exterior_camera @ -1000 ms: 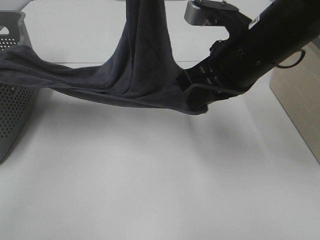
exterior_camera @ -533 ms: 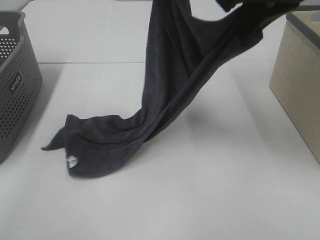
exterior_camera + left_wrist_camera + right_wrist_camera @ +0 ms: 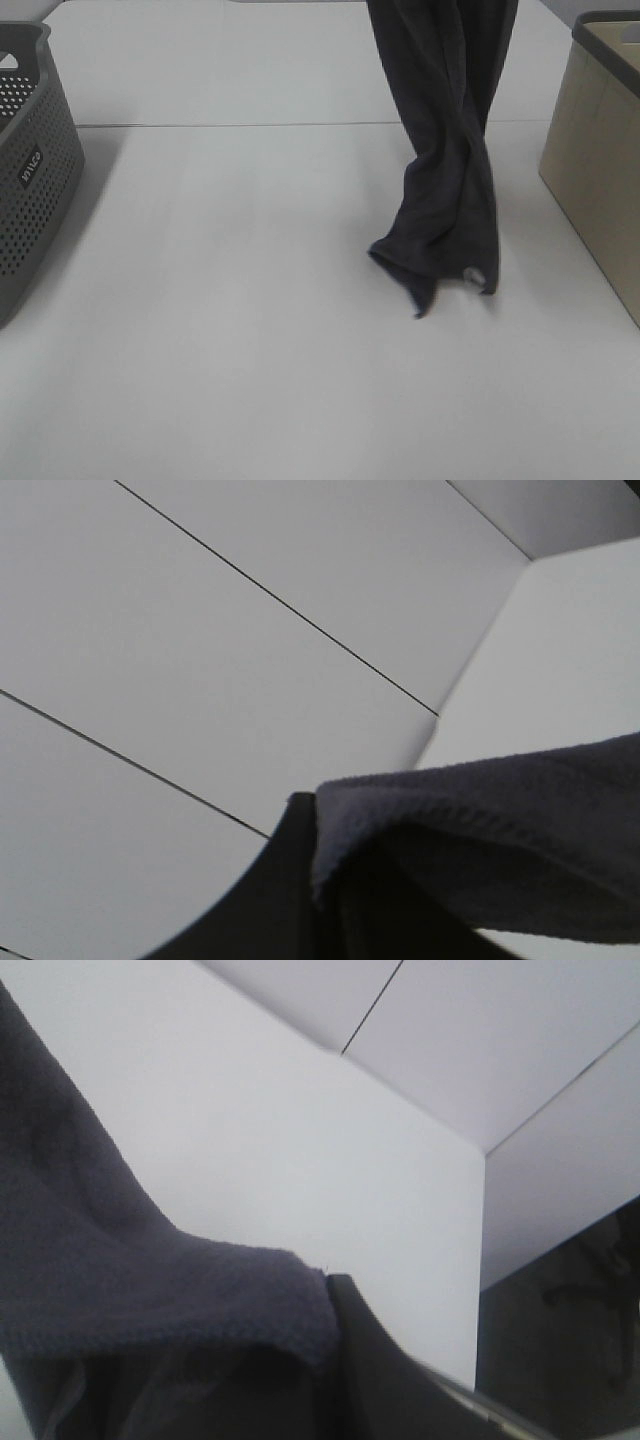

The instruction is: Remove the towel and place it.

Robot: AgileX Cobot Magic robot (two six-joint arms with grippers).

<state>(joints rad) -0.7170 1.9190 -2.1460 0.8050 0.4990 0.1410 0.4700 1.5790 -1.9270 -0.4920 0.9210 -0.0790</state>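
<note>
The dark charcoal towel (image 3: 445, 150) hangs in a long bunch from above the top edge of the exterior view. Its lower end hangs in the air over the white table (image 3: 250, 330) right of centre, with a small white tag (image 3: 473, 274) showing there. Neither gripper shows in the exterior view. In the left wrist view the towel (image 3: 500, 830) lies over a dark finger (image 3: 270, 900) of my left gripper. In the right wrist view the towel (image 3: 130, 1280) lies over a dark finger (image 3: 390, 1380) of my right gripper. Both grippers hold the towel high.
A grey perforated basket (image 3: 30, 150) stands at the table's left edge. A beige box (image 3: 600, 170) with a dark rim stands at the right edge. A seam (image 3: 200, 125) runs across the table at the back.
The towel came off the grey basket and was lifted. Its lower end swung through the air from the left of the table to right of centre. The right arm rose out of the exterior view.
</note>
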